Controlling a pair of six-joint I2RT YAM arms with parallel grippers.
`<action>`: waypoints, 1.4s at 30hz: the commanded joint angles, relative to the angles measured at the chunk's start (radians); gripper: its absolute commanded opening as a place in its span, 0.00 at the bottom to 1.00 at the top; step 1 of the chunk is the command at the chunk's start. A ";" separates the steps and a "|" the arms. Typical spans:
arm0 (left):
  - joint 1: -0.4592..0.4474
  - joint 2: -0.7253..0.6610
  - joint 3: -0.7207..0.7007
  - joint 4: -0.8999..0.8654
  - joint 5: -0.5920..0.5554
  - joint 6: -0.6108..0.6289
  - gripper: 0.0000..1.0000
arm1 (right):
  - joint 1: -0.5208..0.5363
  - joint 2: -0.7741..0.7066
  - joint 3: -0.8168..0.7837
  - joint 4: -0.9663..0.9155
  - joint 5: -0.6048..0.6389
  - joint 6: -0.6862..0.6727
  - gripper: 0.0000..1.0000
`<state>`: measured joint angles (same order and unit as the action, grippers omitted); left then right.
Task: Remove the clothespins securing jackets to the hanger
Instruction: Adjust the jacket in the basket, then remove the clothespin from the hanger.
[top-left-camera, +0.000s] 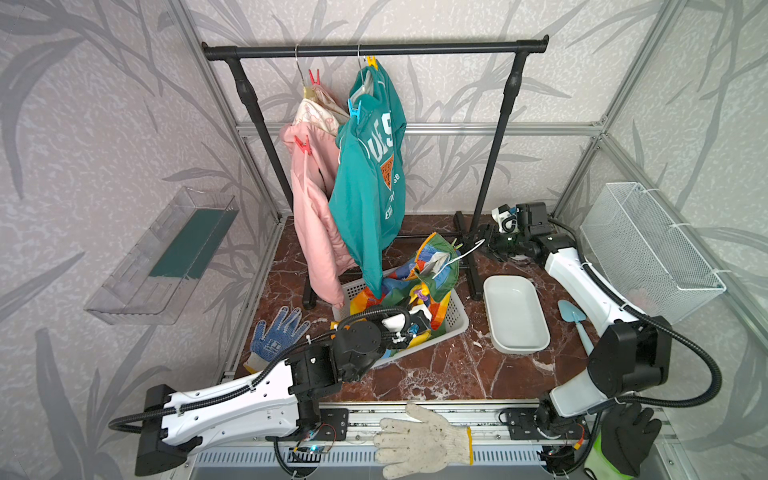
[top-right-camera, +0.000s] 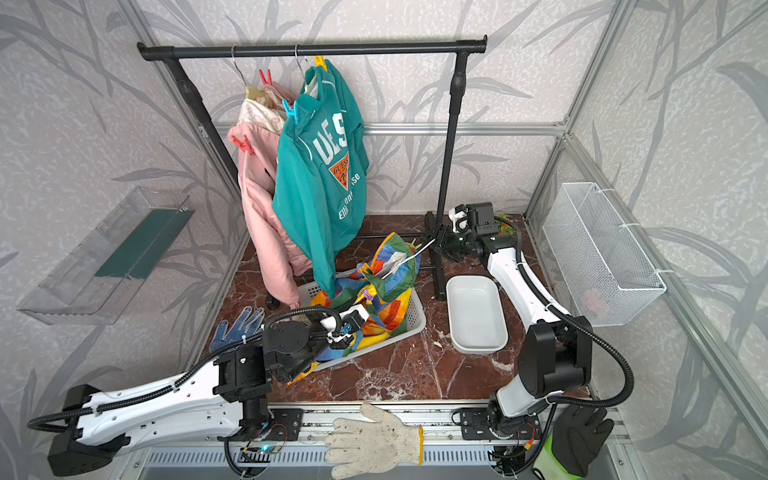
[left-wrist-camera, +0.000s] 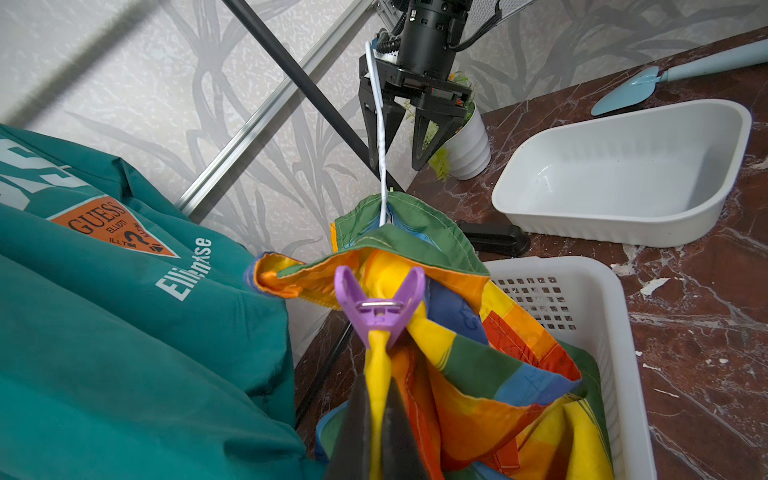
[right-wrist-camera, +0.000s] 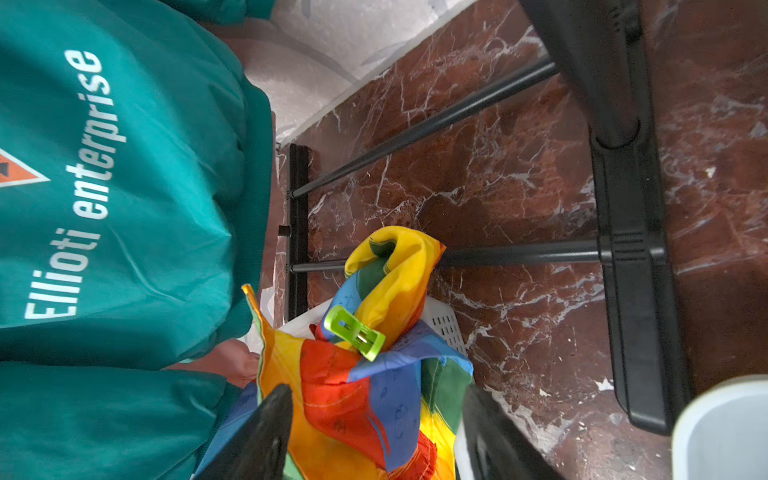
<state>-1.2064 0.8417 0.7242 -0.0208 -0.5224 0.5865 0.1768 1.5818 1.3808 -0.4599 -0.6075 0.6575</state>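
The rainbow-striped jacket (top-left-camera: 432, 270) lies heaped in a white basket (top-left-camera: 459, 320) with a white hanger (top-left-camera: 457, 257) sticking out of it. A purple clothespin (left-wrist-camera: 380, 307) and a green clothespin (right-wrist-camera: 354, 332) are clipped on it. My left gripper (left-wrist-camera: 378, 376) is shut on a yellow fold just below the purple one. My right gripper (right-wrist-camera: 378, 390) is open just to the right of the jacket, the hanger wire along one finger (left-wrist-camera: 374, 124). On the rack hang the pink jacket (top-left-camera: 316, 216) with two red clothespins (top-left-camera: 314, 77) (top-left-camera: 303, 145) and the teal jacket (top-left-camera: 370, 187) with yellow (top-left-camera: 371, 62) and blue (top-left-camera: 354, 109) ones.
A white tray (top-left-camera: 515, 313) sits right of the basket, with a blue scoop (top-left-camera: 571, 313) beside it. The rack's black foot (right-wrist-camera: 636, 291) and crossbars run close by my right gripper. A wire basket (top-left-camera: 648, 245) hangs on the right wall and a clear bin (top-left-camera: 166, 253) on the left. Gloves lie in front.
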 joint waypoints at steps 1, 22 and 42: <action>-0.022 0.016 -0.001 0.051 -0.042 0.064 0.00 | 0.007 0.009 0.012 -0.035 -0.019 -0.014 0.65; -0.095 0.065 0.005 0.101 -0.093 0.150 0.00 | 0.010 0.077 0.044 -0.051 -0.037 -0.042 0.56; -0.132 0.054 -0.022 0.102 -0.142 0.192 0.00 | -0.017 0.115 0.081 -0.086 -0.092 -0.035 0.52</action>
<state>-1.3334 0.9104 0.7094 0.0307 -0.6426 0.7441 0.1596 1.6882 1.4506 -0.5117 -0.6750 0.6315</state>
